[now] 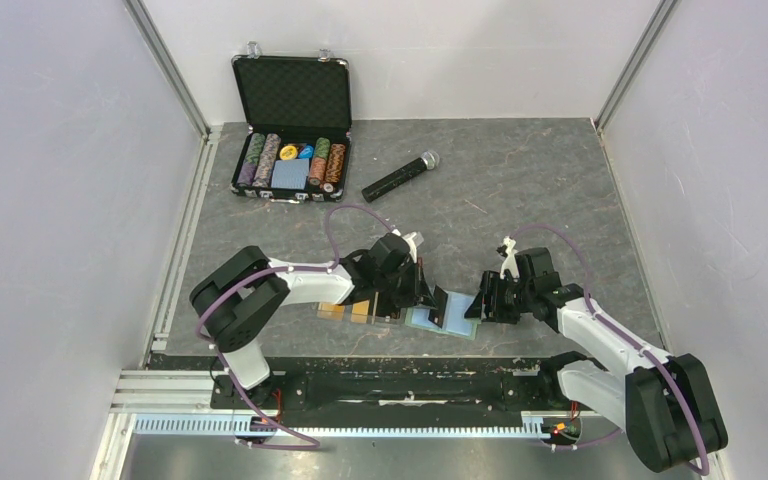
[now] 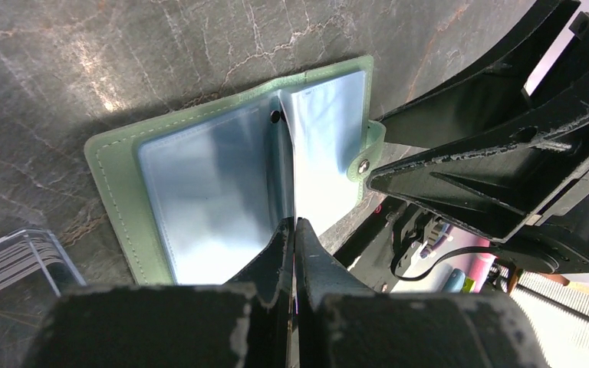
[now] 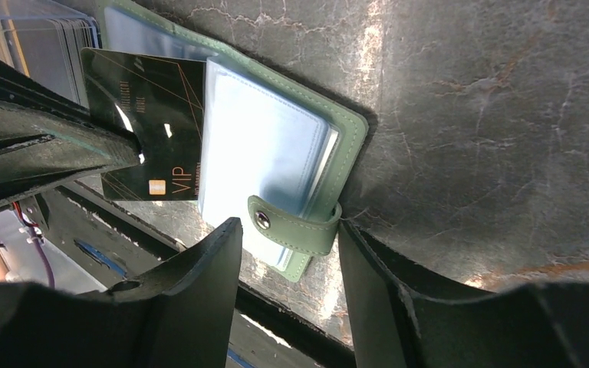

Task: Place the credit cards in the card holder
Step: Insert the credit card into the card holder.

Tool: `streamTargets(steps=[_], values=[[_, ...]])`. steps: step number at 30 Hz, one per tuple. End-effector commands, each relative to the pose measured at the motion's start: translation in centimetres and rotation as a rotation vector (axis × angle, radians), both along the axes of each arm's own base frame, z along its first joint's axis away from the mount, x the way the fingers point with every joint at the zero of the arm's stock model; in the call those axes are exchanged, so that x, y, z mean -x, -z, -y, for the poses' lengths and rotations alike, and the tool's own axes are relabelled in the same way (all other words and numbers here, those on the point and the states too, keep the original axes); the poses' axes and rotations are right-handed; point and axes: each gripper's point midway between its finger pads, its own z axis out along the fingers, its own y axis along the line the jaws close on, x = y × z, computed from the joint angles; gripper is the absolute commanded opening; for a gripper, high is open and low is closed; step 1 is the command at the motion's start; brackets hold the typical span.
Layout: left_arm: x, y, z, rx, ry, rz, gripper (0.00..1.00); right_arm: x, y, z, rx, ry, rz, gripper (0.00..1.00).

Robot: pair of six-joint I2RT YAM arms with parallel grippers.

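Word: "VIP", in pale gold capitals.
Stands on: the face of the black card (image 3: 153, 115), close to its lower edge in the right wrist view.
Sign beside it: a small gold chip contact square, just left of the "VIP" on the same face.
Other print on the card: faint lines of small lettering toward the upper end, too dim to read. Thin gold lines cross the face.
Poker chips (image 1: 290, 158): coloured markings show in the top view, too small to read as words or numbers.
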Motion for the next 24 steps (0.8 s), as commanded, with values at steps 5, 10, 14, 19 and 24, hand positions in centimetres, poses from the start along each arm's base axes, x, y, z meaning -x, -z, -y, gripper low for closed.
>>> streamTargets(steps=[5, 10, 14, 19, 24], values=[[-0.5, -2.6, 1.0, 0.028, -0.025, 0.038, 0.02, -0.1, 0.1, -0.2, -0.015, 0.004, 0.005, 0.49], [-0.6, -3.5, 0.5, 0.019, -0.043, 0.069, 0.02, -0.1, 0.1, -0.2, -0.014, 0.003, 0.005, 0.49], [-0.8, -4.3, 0.3, 0.013, -0.055, 0.103, 0.02, -0.1, 0.0, -0.2, -0.016, 0.003, 0.008, 0.49], [-0.6, -4.0, 0.7, 0.010, -0.043, 0.090, 0.02, -0.1, 0.1, -0.2, -0.015, 0.004, 0.006, 0.49], [-0.6, -3.0, 0.8, -0.008, -0.035, 0.079, 0.02, -0.1, 0.0, -0.2, -0.016, 0.004, 0.007, 0.49]])
